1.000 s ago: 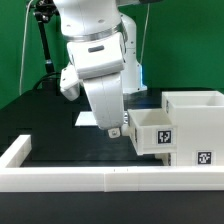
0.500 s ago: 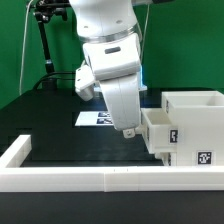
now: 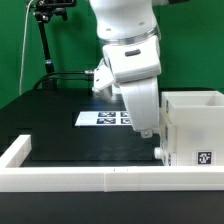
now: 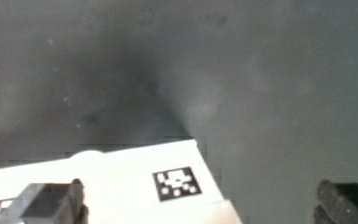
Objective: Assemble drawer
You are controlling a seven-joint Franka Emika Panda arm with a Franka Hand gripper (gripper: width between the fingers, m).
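Note:
The drawer's large white case point(image 3: 196, 120) stands at the exterior view's right, with a square tag on its front. My gripper point(image 3: 155, 138) hangs right against the case's left face and the small tray there is pushed in. In the wrist view a white tagged part point(image 4: 105, 180) lies under the gripper point(image 4: 197, 205). It reaches from one dark finger point(image 4: 43, 203) to about halfway toward the other. The fingers stand wide apart, open and holding nothing. I cannot see a second tray.
The marker board point(image 3: 103, 118) lies flat on the black table behind the arm. A low white rim point(image 3: 80, 179) edges the table's front and left. A black stand point(image 3: 44, 50) rises at the back left.
The arm has moved toward the exterior view's right. The small tray that stuck out of the case has slid in with it and is now shut inside the case.

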